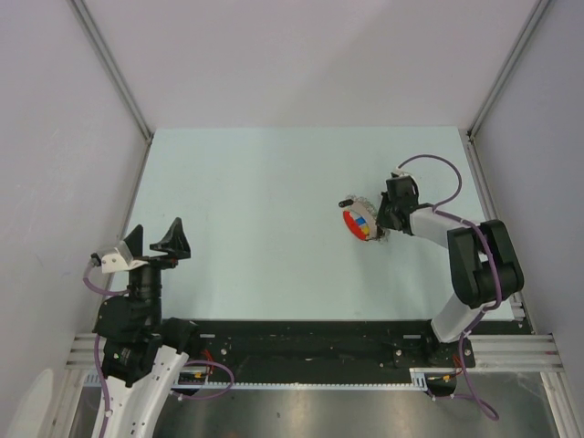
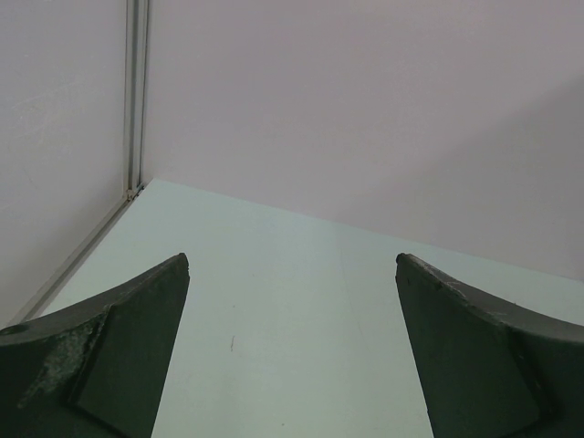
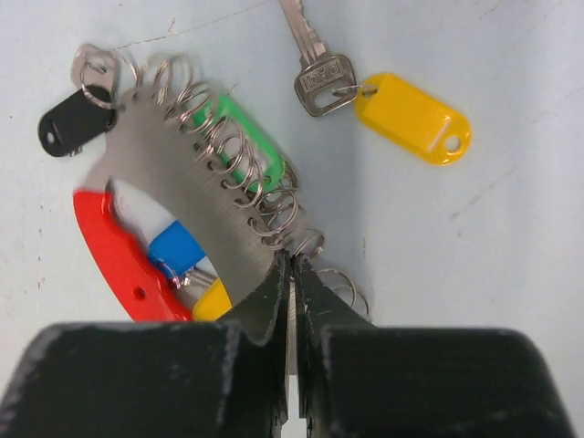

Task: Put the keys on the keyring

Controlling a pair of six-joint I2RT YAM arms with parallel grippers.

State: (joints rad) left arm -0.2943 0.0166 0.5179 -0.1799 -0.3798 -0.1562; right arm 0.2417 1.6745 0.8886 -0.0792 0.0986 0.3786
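The keyring (image 3: pixel 114 255) is a red plastic arc joined to a grey metal plate (image 3: pixel 173 182) lined with several small wire rings. It lies on the table at the right in the top view (image 1: pixel 358 225). A green tag (image 3: pixel 246 146), a black tag (image 3: pixel 71 123), a blue tag (image 3: pixel 178 251) and a small yellow tag (image 3: pixel 212 301) sit at it. A key with a yellow tag (image 3: pixel 411 117) lies loose beside it. My right gripper (image 3: pixel 292 263) is shut on the plate's edge; it also shows in the top view (image 1: pixel 379 224). My left gripper (image 2: pixel 292 274) is open and empty at the near left (image 1: pixel 157 239).
Pale walls with metal corner posts (image 1: pixel 114 73) close in the light table (image 1: pixel 265 182) on three sides. A black rail (image 1: pixel 301 342) runs along the near edge between the arm bases.
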